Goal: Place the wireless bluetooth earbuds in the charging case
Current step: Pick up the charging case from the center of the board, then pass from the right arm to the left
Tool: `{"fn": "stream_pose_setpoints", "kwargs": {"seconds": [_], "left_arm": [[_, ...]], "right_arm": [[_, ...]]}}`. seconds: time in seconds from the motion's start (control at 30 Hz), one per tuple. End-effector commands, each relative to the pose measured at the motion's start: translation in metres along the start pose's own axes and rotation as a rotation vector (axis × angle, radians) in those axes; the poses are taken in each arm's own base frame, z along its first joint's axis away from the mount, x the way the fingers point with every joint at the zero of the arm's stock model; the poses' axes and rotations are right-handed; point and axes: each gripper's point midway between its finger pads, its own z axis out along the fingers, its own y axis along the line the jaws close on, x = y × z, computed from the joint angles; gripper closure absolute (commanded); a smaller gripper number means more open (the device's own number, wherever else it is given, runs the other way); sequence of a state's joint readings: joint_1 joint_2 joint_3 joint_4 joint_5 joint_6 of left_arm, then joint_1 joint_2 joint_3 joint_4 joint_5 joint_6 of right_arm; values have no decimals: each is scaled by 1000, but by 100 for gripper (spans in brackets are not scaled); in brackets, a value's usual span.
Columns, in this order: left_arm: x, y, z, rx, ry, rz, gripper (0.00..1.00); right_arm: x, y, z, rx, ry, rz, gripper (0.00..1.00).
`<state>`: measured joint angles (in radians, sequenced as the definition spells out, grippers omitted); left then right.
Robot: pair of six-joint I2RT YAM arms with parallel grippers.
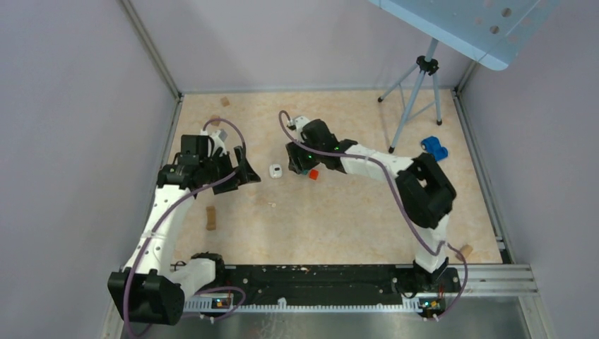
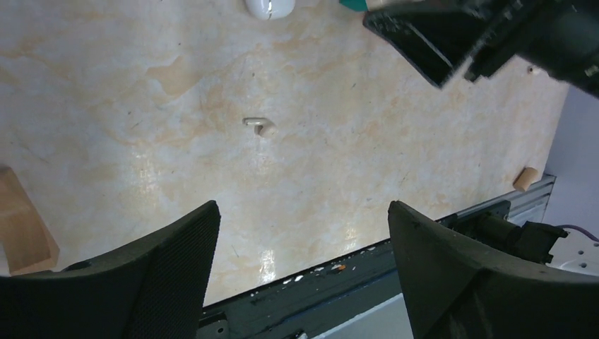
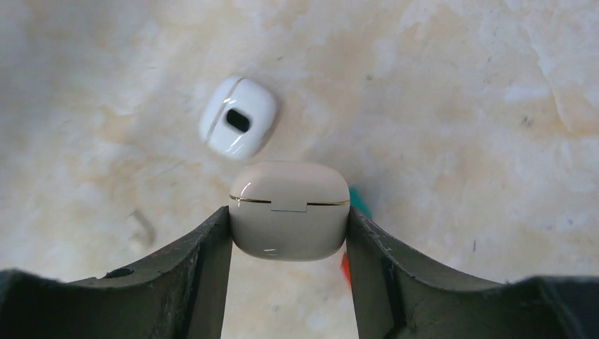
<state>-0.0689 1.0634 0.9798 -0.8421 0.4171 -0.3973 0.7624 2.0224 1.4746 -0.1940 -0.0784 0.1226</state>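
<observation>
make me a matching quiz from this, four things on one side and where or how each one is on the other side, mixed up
Things:
1 beige case
2 earbud
3 left gripper
4 blue toy

States or places:
a white, lying loose on the table
b open, holding nothing
c clamped between the fingers of the right gripper
d beside the tripod

Pairs: 1-c, 2-a, 3-b, 4-d

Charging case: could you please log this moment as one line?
right tool: shut on charging case, lid closed | left tool: open, empty | earbud: loose on table
</observation>
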Motion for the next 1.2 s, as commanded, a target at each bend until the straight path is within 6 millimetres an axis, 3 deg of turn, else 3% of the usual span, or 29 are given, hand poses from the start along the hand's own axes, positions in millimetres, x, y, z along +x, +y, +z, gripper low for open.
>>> {"fn": "stream_pose_setpoints", "kwargs": {"seconds": [0.0, 0.2, 0.37, 0.5, 0.6, 0.97, 1.17], "left_arm": [[-20, -28, -16, 113, -55, 112, 6], [-4, -57, -13, 302, 6, 124, 5], [23, -81, -1, 429, 104, 115, 5], [45, -99, 16, 468, 214, 115, 5], [60, -112, 29, 503, 303, 97, 5], [59, -131, 59, 572, 380, 4, 12], [72, -136, 68, 601, 449, -33, 18]], "right_arm": [[-57, 39, -85, -184, -280, 95, 60], [0, 77, -150, -414, -304, 269, 62], [31, 88, -184, -504, -342, 355, 61], [55, 78, -188, -453, -370, 372, 60], [64, 80, -188, -469, -345, 365, 60], [62, 78, -182, -441, -338, 348, 60], [62, 80, -181, -433, -337, 339, 61]]}}
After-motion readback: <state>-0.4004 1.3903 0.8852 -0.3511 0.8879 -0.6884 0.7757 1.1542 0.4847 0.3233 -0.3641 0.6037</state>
